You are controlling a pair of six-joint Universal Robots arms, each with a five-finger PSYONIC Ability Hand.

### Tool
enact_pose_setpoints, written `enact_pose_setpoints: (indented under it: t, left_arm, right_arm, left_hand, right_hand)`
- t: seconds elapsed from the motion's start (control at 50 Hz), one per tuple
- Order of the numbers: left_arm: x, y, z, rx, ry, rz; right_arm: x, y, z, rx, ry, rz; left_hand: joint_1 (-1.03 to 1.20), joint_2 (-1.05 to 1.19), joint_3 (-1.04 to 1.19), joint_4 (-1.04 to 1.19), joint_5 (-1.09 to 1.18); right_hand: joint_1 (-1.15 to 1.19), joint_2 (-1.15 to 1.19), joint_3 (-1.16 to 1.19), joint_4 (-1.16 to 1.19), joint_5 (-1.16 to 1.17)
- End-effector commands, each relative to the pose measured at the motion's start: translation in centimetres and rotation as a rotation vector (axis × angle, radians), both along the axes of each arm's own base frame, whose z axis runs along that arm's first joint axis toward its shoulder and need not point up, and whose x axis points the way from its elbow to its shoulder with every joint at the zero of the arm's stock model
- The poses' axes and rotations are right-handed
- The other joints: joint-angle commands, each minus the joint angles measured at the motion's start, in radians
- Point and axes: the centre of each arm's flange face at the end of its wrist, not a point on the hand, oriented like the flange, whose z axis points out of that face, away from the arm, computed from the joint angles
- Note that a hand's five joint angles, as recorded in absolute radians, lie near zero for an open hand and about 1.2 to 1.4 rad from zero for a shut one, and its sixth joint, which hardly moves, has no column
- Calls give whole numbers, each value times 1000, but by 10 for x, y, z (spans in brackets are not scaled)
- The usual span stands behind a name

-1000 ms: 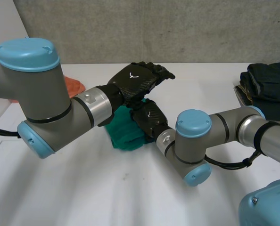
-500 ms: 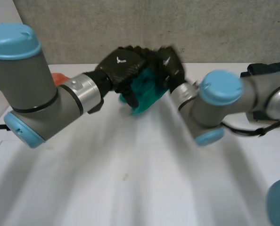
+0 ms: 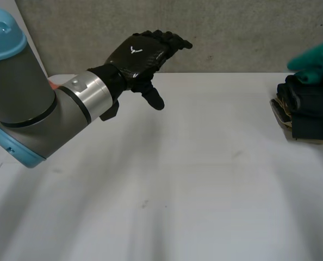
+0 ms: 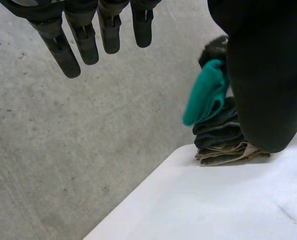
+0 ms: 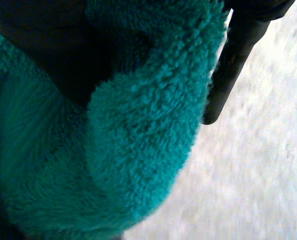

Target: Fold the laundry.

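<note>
The left hand (image 3: 138,54) hovered over the white table (image 3: 178,190), fingers straight, holding nothing — the right hand (image 5: 233,65) clutched a teal towel (image 5: 113,150) above the stack of dark folded clothes (image 3: 308,109).

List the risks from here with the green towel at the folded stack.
1. The green towel is bunched at the top of the dark folded stack. Released like this, it may land crumpled or slide off.
2. In the left wrist view the stack sits by the edge of the table, so a push from the right hand could tip it off.
</note>
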Motion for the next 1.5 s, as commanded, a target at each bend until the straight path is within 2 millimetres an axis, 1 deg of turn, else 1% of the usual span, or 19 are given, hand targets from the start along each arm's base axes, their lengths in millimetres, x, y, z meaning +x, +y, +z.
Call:
enact_pose_setpoints:
  t: [0.02,0.12,0.2,0.24,0.4,0.56,0.62,0.64,0.66,0.72,0.74,0.82,0.9,0.92,0.98,1.08,1.22,1.36,1.5]
  left_arm:
    - [-6,8,-10,21,-18,-22]
    - [-7,10,-12,26,-21,-28]
    - [-8,12,-10,25,-19,-31]
    - [-10,17,-8,20,-17,-42]
    - [-15,30,1,3,-4,-73]
    - [-18,50,27,-65,44,-118]
    - [-20,55,41,-121,79,-130]
    - [-19,56,45,-138,89,-130]
    - [-18,57,50,-154,99,-130]
    - [-11,57,71,-211,140,-114]
    - [-9,56,75,-220,150,-103]
    - [15,30,89,-244,174,7]
    - [67,-26,91,-250,166,264]
    - [95,-51,88,-242,154,386]
    - [131,-79,78,-215,117,528]
    - [175,-141,6,-177,-155,682]
    - [206,-200,-101,-180,-467,690]
    - [218,-235,-167,-189,-471,606]
    - [220,-257,-205,-208,-463,595]
  right_arm:
    - [-42,7,-66,183,34,-8]
    - [-41,24,-64,218,55,48]
    - [-38,32,-45,198,50,47]
    - [-39,36,-38,193,45,34]
    - [-49,55,4,240,16,-76]
    - [-78,66,67,161,163,-462]
    - [-46,69,95,28,248,-446]
    - [-26,71,102,-15,252,-401]
    - [15,79,115,-102,257,-304]
    - [68,93,121,-183,262,-157]
    - [98,106,117,-207,273,-60]
    - [158,144,98,-214,311,179]
    - [200,182,63,-125,341,371]
    - [206,189,55,-94,344,396]
    - [221,214,23,51,367,468]
    - [221,238,-25,295,404,507]
    - [210,261,-72,492,432,506]
    - [200,273,-92,559,437,504]
    - [197,277,-99,573,436,501]
  left_hand:
    - [11,-8,-11,-1,-23]
    - [11,-8,-11,-1,-23]
    - [11,-8,-11,-1,-23]
    - [11,-8,-11,-1,-23]
    - [11,-8,-11,-1,-23]
    - [8,-11,-14,-4,-26]
    - [8,-11,-14,-4,-26]
    - [8,-11,-14,-4,-26]
    - [8,-11,-14,-4,-26]
    - [8,-11,-14,-4,-26]
    - [5,-14,-17,-7,-29]
    - [13,-5,-8,2,-20]
    - [19,1,-2,8,-14]
    - [22,4,1,11,-11]
    - [22,4,1,11,-11]
    - [22,4,1,11,-11]
    - [5,-14,-17,-7,-29]
    - [13,-5,-8,2,-20]
    - [46,27,25,34,12]
  right_hand:
    - [343,248,220,199,293]
    - [343,248,220,199,293]
    - [-712,-807,-835,-856,-762]
    - [-841,-936,-964,-985,-891]
    - [-879,-974,-1002,-1023,-928]
    - [-879,-974,-1002,-1023,-928]
    - [-879,-974,-1002,-1023,-928]
    - [-879,-974,-1002,-1023,-928]
    - [-879,-974,-1002,-1023,-928]
    - [-879,-974,-1002,-1023,-928]
    - [-879,-974,-1002,-1023,-928]
    - [-879,-974,-1002,-1023,-928]
    - [-879,-974,-1002,-1023,-928]
    - [-879,-974,-1002,-1023,-928]
    - [-879,-974,-1002,-1023,-928]
    - [-879,-974,-1002,-1023,-928]
    - [-879,-974,-1002,-1023,-928]
    - [-879,-974,-1002,-1023,-928]
    - [-879,-974,-1002,-1023,-928]
